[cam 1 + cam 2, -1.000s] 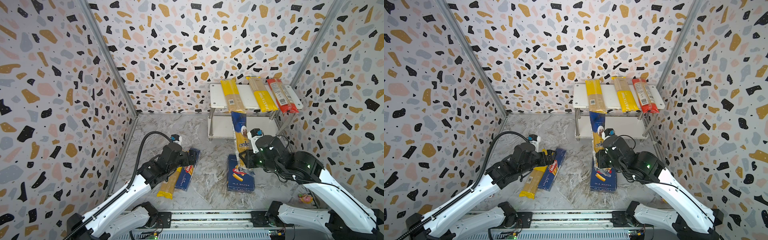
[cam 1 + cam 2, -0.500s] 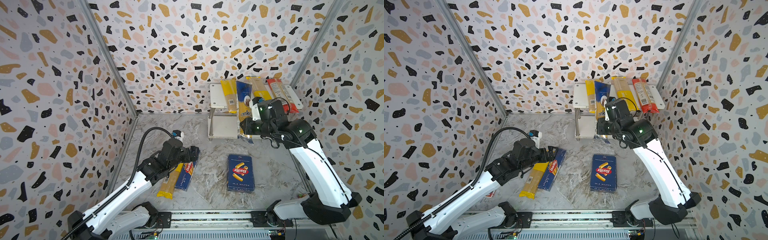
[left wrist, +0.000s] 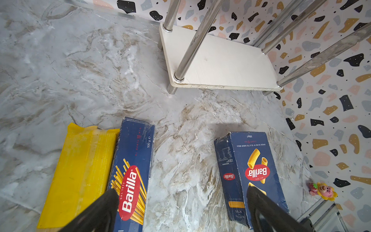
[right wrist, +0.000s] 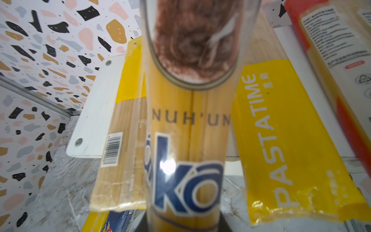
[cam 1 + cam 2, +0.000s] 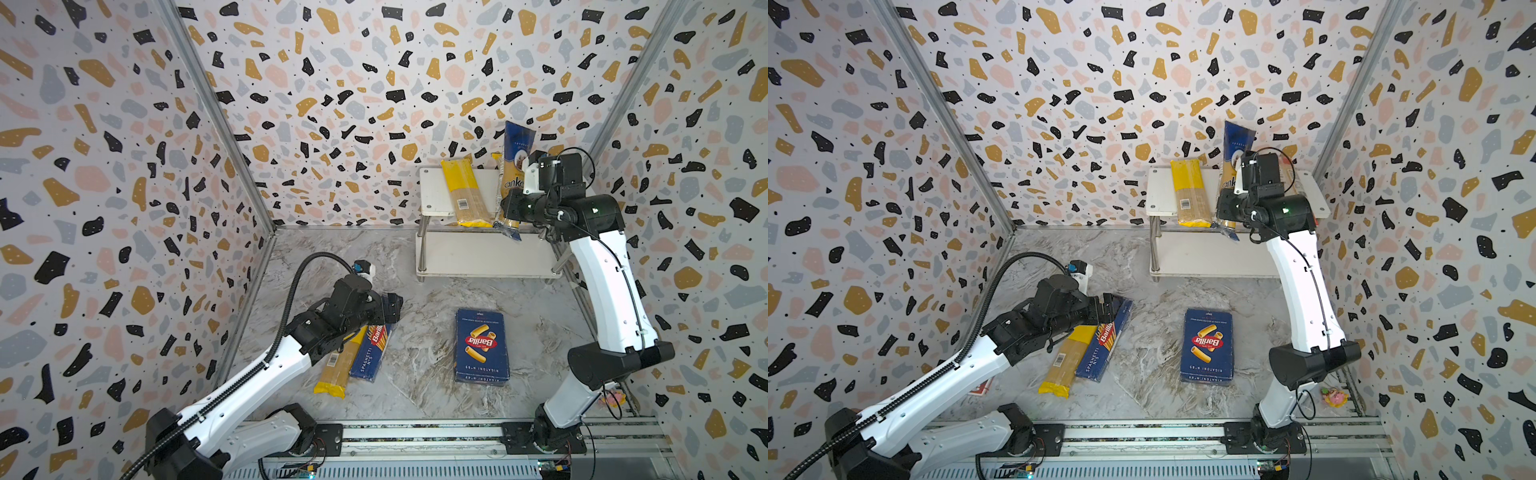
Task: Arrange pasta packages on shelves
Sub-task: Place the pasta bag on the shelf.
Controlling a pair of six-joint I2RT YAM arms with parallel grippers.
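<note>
Two white robot arms reach from a rail at the front of a speckled-walled booth. The right arm rises steeply from its base, bends at a dark elbow near the right-hand wall, and leans back up to the shelves (image 5: 432, 193), a small two-tier white rack on chrome legs against the back wall. Its wrist turns sideways over the top board, and the right gripper (image 5: 510, 207) is clamped on the lower part of a dark blue spaghetti bag (image 5: 516, 151). The bag is held steeply tilted, its top end up against the back wall and its bottom end hanging past the board's front edge, just beside a yellow spaghetti bag (image 5: 463, 193) lying on the top board. The left arm stretches low and forward over the marbled floor (image 5: 415, 299). The left gripper (image 5: 390, 305) is spread wide, holding nothing, above the far end of a slim blue Barilla box (image 5: 371, 352) that lies against another yellow bag (image 5: 337, 368). A wide Barilla rigatoni box (image 5: 482, 347) lies flat nearby.
</note>
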